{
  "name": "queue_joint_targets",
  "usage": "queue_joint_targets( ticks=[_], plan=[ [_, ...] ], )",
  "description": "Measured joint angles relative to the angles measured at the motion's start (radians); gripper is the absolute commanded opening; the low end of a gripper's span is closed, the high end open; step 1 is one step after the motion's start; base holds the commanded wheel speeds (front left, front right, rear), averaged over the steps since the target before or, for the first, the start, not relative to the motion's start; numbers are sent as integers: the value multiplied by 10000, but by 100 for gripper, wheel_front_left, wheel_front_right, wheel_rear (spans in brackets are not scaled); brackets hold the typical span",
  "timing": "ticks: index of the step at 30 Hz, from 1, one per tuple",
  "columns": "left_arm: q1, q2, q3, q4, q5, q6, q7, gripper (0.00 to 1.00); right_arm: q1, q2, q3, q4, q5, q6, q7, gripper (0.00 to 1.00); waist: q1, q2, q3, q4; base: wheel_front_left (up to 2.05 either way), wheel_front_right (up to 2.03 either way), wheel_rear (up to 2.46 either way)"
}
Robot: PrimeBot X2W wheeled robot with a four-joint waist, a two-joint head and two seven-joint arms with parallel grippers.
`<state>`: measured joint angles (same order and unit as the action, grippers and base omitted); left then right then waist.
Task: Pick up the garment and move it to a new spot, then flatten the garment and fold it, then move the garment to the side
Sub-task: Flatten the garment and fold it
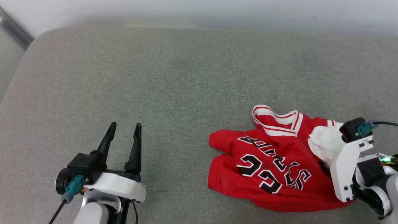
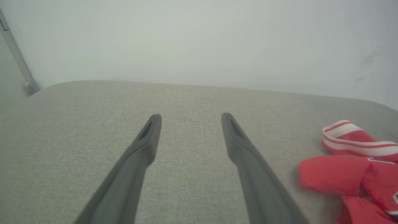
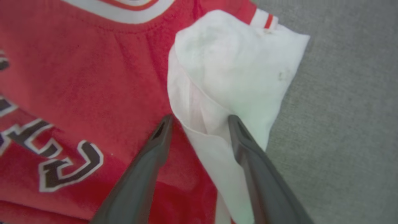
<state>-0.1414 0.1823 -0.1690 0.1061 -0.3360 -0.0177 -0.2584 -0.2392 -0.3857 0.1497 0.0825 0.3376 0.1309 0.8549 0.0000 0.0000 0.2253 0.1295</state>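
The garment (image 1: 273,161), a red jersey with black white-outlined lettering and striped trim, lies crumpled at the right of the grey cushion; its edge also reaches the left wrist view (image 2: 351,168). My right gripper (image 3: 199,119) is open just over the jersey, its fingers straddling a fold of the white sleeve (image 3: 236,68) beside the red body (image 3: 77,77). In the head view the right wrist housing (image 1: 351,155) covers those fingers. My left gripper (image 1: 123,126) stands open over bare cushion at the lower left, well left of the jersey, with nothing between its fingers (image 2: 149,137).
The grey fabric cushion (image 1: 174,77) has wide bare room at its left and centre. A pale wall (image 2: 199,40) runs behind its rounded far edge. A dark strip (image 1: 15,29) lies at the far left corner.
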Motion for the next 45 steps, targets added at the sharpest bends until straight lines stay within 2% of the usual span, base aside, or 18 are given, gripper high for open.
queue_joint_targets(
  ticks=[1, 8, 12, 19, 20, 21, 22, 26, 31, 36, 40, 45],
  plan=[
    [0, -4, 23, 31, 0, -2, -2, 100, -33, -27, 21, -31, 33, 2, 10, 0, 0, 0, 26, -1, 0, 0, 0],
    [3, -12, 171, 111, 61, -10, -15, 100, -153, 94, -702, -215, 59, 2, -454, 0, 0, 0, -42, -332, 0, 0, 0],
    [1, -13, 186, 107, 67, -77, -17, 100, 15, 520, -1979, -115, 15, 0, -871, 0, 0, 0, -166, -557, 0, 0, 0],
    [-12, -59, 190, 128, 69, -88, -21, 100, 805, 1653, -4188, 681, -73, 0, -1444, 0, 0, 0, -319, -743, 0, 0, 0],
    [-12, -54, 194, 125, 71, -88, -23, 100, 863, 1778, -4311, 815, -113, 0, -1593, 21, 0, 0, -325, -767, 0, 0, 0],
    [-12, -52, 194, 117, 73, -90, -31, 100, 927, 1814, -4353, 907, -284, 0, -1831, 52, 0, 0, -321, -780, 0, 0, 0],
    [-11, -46, 192, 119, 73, -90, -31, 100, 936, 1885, -4435, 1009, -268, 0, -2010, 100, 0, 0, -316, -788, 0, 0, 0],
    [-10, 4, 196, 134, 75, -115, -31, 100, 898, 2146, -4451, 1049, -328, 0, -3154, 100, 0, 0, -335, -806, 0, 0, 0],
    [64, 31, 184, 192, 84, -119, -33, 100, 858, 2370, -4498, 489, -796, 0, -5354, 100, 0, 0, -543, -785, 0, 0, 0],
    [243, 88, 188, 215, 84, -46, -12, 100, 1120, 2585, -3900, -311, -1582, 2, -7194, 100, 0, 0, -916, -772, 0, 0, 0],
    [465, 180, 194, 188, 75, 38, 82, 100, 1488, 2798, -3453, -828, -1852, 0, -7958, 100, 0, 0, -1238, -790, 0, 0, 0],
    [683, 307, 155, 96, 107, 134, 362, 100, 2138, 3083, -2736, -1521, -1981, 0, -8201, 100, 0, 0, -1532, -873, 0, 0, 0]
  ],
)
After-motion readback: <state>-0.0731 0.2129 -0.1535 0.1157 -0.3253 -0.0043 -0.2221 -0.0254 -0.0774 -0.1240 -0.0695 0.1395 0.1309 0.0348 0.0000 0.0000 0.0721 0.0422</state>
